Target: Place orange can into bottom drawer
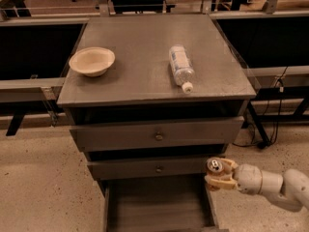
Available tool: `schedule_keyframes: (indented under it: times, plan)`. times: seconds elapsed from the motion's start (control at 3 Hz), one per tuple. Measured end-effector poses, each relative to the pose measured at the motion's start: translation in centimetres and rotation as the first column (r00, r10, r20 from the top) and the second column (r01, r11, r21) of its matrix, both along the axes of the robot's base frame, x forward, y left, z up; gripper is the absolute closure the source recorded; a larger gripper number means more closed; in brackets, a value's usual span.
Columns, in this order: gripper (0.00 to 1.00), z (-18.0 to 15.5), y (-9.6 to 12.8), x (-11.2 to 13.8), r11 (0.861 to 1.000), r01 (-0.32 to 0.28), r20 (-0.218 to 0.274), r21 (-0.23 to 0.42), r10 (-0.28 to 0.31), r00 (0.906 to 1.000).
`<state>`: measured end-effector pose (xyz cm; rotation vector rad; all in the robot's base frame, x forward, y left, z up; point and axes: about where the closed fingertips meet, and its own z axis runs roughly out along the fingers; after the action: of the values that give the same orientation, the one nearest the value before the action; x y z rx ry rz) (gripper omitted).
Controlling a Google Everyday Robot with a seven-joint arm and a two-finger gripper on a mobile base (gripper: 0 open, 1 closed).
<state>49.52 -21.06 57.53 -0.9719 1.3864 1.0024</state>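
Camera view shows the small orange-gold metal drink can (214, 166), its silver top facing up, pinched between the two beige fingers of the gripper (218, 172), which closes on its sides. The can hangs in the air beside the right end of the middle drawer front (149, 168), over the right side wall of the wide, shallow grey bottom drawer (154, 203), which stands pulled out with its floor bare. The pale arm (270, 182) reaches in from the right edge at the can's height. Above, the top drawer (157, 134) of the grey metal cabinet is shut, with a round knob at its middle. On the cabinet's flat top (140, 42) a clear plastic water bottle (181, 65) lies on its side, white cap toward the front, and a shallow beige bowl (91, 61) sits well apart at the left.
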Motion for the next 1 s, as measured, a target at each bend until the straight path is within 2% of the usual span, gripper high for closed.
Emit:
schedule_keyframes:
  times: [0.33,0.67,1.0]
  plan:
    - [1.00,-7.8,-0.4,-2.5,0.996,0.034,-0.017,0.081,-0.033,0.9993]
    - [1.00,-11.8,-0.5,-3.6,0.989,0.045,-0.012,0.144,-0.044,0.9989]
    - [1.00,-12.4,-0.3,-3.8,0.987,0.046,-0.018,0.155,-0.044,0.9989]
